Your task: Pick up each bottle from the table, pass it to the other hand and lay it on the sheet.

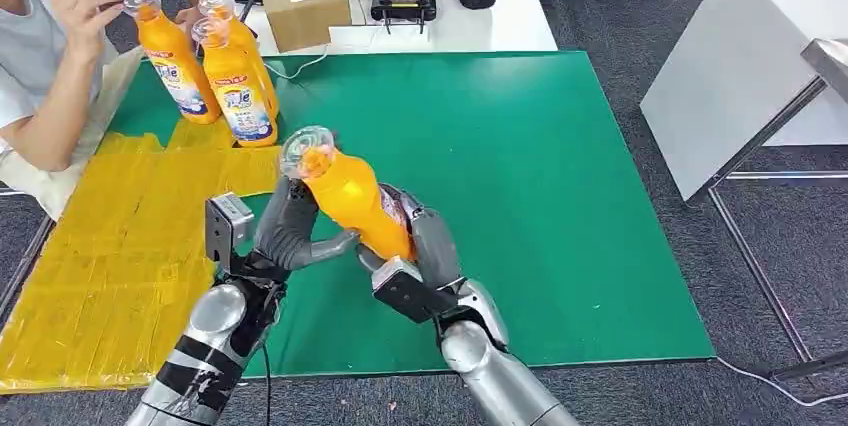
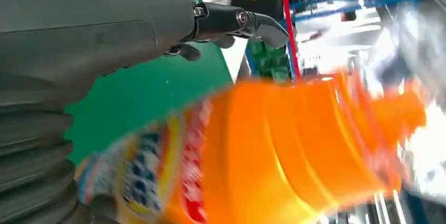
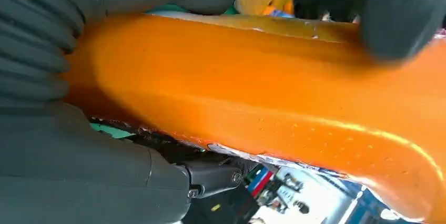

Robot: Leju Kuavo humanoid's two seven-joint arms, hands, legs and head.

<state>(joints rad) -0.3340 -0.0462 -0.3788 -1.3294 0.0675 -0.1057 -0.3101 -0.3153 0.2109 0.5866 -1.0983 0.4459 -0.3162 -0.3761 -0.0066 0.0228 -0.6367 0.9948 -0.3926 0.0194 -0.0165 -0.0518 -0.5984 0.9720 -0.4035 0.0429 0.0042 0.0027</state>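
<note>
Both hands meet at the orange bottle point(image 1: 352, 201), held tilted above the green mat point(image 1: 560, 196) just beside the yellow sheet point(image 1: 120, 266): right hand point(image 1: 425, 256) wraps its base, left hand point(image 1: 290, 231) is open beside it. Judging by this, the pass between hands is under way; next, the left hand should move clear while the right's grip stays firm.
</note>
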